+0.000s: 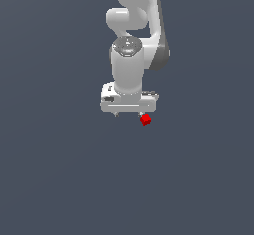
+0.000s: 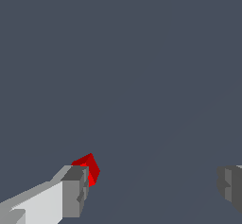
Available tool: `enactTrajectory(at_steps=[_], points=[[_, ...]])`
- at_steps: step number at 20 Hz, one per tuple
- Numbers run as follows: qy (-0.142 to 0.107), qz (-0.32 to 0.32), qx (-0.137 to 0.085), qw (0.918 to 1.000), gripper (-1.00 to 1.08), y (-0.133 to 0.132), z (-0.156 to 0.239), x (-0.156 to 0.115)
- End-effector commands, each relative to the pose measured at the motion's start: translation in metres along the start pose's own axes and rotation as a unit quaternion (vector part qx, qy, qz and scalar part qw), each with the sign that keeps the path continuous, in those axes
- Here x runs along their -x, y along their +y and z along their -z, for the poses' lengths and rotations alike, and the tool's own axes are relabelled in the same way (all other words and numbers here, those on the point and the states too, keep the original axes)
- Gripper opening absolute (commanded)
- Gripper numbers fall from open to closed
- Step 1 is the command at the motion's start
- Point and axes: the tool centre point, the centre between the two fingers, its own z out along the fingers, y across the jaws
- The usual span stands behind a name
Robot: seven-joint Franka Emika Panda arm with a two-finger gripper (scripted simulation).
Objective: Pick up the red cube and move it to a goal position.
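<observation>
The red cube [image 1: 145, 120] is a tiny bright red block on the dark grey floor. It lies just below the white gripper's [image 1: 128, 114] fingertip on the exterior view's right. In the wrist view the red cube [image 2: 91, 167] shows partly behind one grey fingertip [image 2: 75, 190], near that finger and not centred in the gap. The other fingertip [image 2: 230, 185] is far from it. The gripper [image 2: 153, 187] is open wide and holds nothing. I cannot tell whether the near finger touches the cube.
The white arm [image 1: 130, 60] rises above the gripper toward the top of the exterior view. A plain dark grey floor [image 1: 59, 169] surrounds everything.
</observation>
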Motion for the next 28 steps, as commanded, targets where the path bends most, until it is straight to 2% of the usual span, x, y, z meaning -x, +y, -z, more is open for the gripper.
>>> enactTrajectory(at_steps=[1,8,15,22,28], points=[[0.0,0.0,0.0,1.0,1.0,0.0,0.0,0.0],[0.0,0.019,0.0,0.9998,1.0,-0.009,-0.013,0.005],[-0.001,0.074,0.002,0.9973,1.0,-0.035,-0.052,0.023],[-0.001,0.153,0.003,0.9882,1.0,-0.068,-0.108,0.054],[-0.002,0.199,0.005,0.9801,1.0,-0.084,-0.141,0.073]])
